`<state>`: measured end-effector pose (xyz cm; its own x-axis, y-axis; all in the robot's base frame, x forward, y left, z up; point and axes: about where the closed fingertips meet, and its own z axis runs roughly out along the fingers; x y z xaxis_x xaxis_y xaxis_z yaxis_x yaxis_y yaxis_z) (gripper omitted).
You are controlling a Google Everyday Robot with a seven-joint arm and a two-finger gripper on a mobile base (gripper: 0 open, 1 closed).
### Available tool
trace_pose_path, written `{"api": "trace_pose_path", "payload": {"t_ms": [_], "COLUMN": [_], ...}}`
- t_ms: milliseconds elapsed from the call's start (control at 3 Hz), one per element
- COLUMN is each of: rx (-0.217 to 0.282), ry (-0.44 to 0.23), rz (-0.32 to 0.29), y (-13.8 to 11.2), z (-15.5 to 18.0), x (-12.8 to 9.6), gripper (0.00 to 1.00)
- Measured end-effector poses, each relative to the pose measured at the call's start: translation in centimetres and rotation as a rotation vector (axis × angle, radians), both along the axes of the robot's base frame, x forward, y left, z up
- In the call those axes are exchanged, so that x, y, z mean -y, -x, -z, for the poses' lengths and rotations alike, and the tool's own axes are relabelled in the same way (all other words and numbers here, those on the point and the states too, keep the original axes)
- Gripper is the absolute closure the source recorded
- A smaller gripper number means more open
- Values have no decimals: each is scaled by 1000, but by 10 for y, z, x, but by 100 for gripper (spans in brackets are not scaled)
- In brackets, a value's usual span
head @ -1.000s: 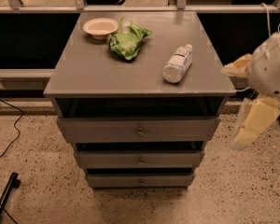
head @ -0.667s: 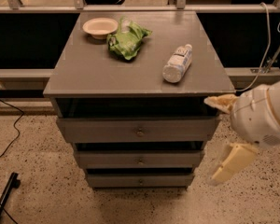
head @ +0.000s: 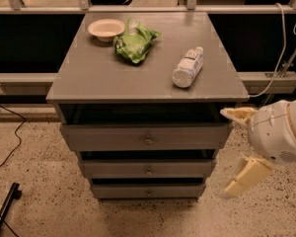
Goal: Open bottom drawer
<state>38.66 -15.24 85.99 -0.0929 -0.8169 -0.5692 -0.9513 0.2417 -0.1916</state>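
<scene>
Down at the lower centre of the frame I saw the bottom drawer (head: 123, 191), the narrowest grey wooden front of the three, with a small round metal knob (head: 149, 193) at its middle and a dark gap along its top edge. It looked pushed in. Just above it sat the mid-sized grey drawer (head: 118, 170), and above that the widest, tallest-fronted grey drawer (head: 103, 138), each with its own knob at the centre.

On the flat grey cabinet top (head: 89, 78) lay a clear plastic bottle (head: 188, 66) on its side toward the right, a crumpled green bag (head: 135, 42) in the upper middle, and a shallow cream bowl (head: 106, 28) just left of the bag.

My two-finger gripper (head: 223, 153) hung at the right edge of the frame, beside the cabinet's right side and level with the drawers, touching none of them. Its cream fingers (head: 246, 174) stood wide apart, one by the top drawer's corner, the other down by the bottom drawer, over the speckled floor (head: 34, 152).
</scene>
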Motion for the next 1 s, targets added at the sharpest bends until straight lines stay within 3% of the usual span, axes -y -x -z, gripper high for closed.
{"api": "trace_pose_path", "payload": {"t_ms": [333,667,1000], "rx": [4,25,74], "ry": [-120,-241,-310], "rz": [20,57,30], "y": [0,12,12], "z": [43,121,185], "x": [-5,-10,-8], "gripper": [0,0,0]}}
